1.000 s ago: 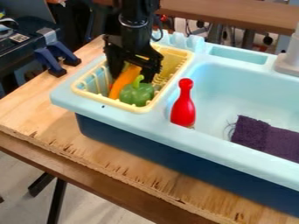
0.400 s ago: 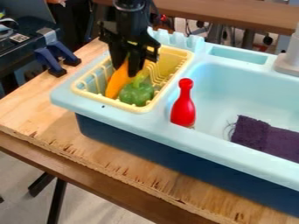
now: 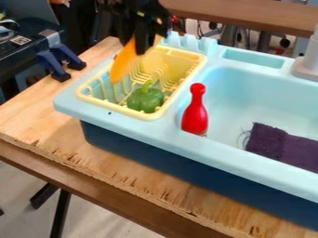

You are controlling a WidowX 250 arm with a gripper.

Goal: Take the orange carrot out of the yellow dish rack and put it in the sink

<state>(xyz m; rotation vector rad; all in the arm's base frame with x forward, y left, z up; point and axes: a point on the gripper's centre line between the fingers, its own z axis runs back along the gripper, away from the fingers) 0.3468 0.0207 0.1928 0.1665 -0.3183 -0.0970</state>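
In the camera view, an orange carrot-shaped toy [image 3: 126,60] is held by the black gripper [image 3: 133,46] above the left part of a yellow dish rack [image 3: 192,56]. The toy is clamped between the fingers. Its long axis is steeply slanted: the narrower end is pointed down and toward the lower left, and the upper end is directed up and to the right. Its upper part is partly covered by the fingers, and the top of the gripper is cut off by the view's upper edge. Whether the lower tip is touched by the rack cannot be told.

The rack is formed of smooth, ribbed plastic with slotted sides, and a rounded, glossy green bell pepper [image 3: 145,99] is held near its front corner. The rack is set into a pale blue toy sink [image 3: 256,173], in whose basin a red bowling-pin-shaped toy [image 3: 195,116] is stood beside the divider. A rumpled, coarse purple cloth [image 3: 282,145] is cut off at the right edge. The sink is supported by a wooden desk [image 3: 37,122] with a splintered front edge.
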